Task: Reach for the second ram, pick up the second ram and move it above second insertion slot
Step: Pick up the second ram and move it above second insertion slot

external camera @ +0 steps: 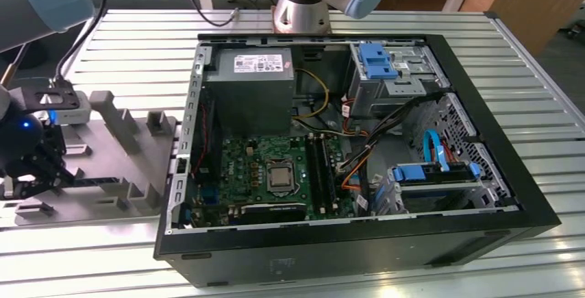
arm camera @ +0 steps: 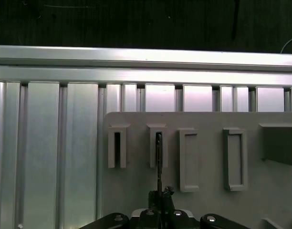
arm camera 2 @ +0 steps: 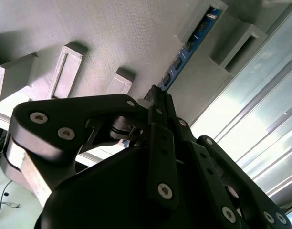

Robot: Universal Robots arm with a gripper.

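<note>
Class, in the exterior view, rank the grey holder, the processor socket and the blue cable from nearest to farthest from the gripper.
1. Grey holder, beside the gripper.
2. Processor socket, mid-case.
3. Blue cable, toward the exterior view's right.

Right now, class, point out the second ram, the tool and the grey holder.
second ram (arm camera 2: pixel 189 45): second wrist view, board face.
tool (arm camera 2: pixel 155 93): second wrist view, between its fingertips.
grey holder (arm camera: pixel 210 157): first wrist view, bare plate.

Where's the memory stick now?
The memory stick stands in a grey holder's slot at the gripper's tip, on the exterior view's left of the computer case.
</note>
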